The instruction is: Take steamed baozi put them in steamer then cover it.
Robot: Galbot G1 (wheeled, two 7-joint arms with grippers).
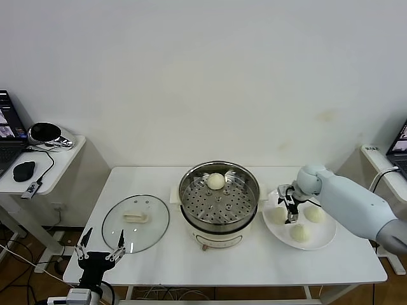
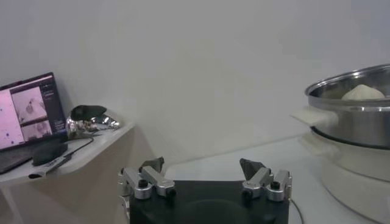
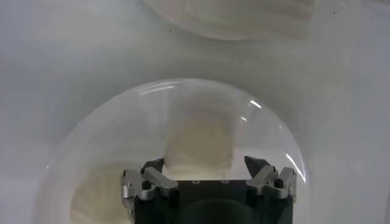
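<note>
The steel steamer (image 1: 219, 197) on its white cooker base holds one baozi (image 1: 216, 181) on the perforated tray. It also shows in the left wrist view (image 2: 356, 119) with the baozi (image 2: 362, 92). Three baozi lie on the white plate (image 1: 324, 238): one on its left (image 1: 275, 215), one on its right (image 1: 314, 214), one at the front (image 1: 299, 233). My right gripper (image 1: 290, 208) is open just above the plate; in the right wrist view (image 3: 204, 163) a baozi (image 3: 201, 137) lies between its jaws, untouched. The glass cover (image 1: 135, 222) lies flat left of the steamer. My left gripper (image 1: 100, 246) is open and empty at the table's front left.
A side table (image 1: 38, 171) with a laptop, a mouse and a shiny object stands at the far left, and shows in the left wrist view (image 2: 73, 152). Another laptop (image 1: 399, 147) sits at the far right. The wall is close behind the table.
</note>
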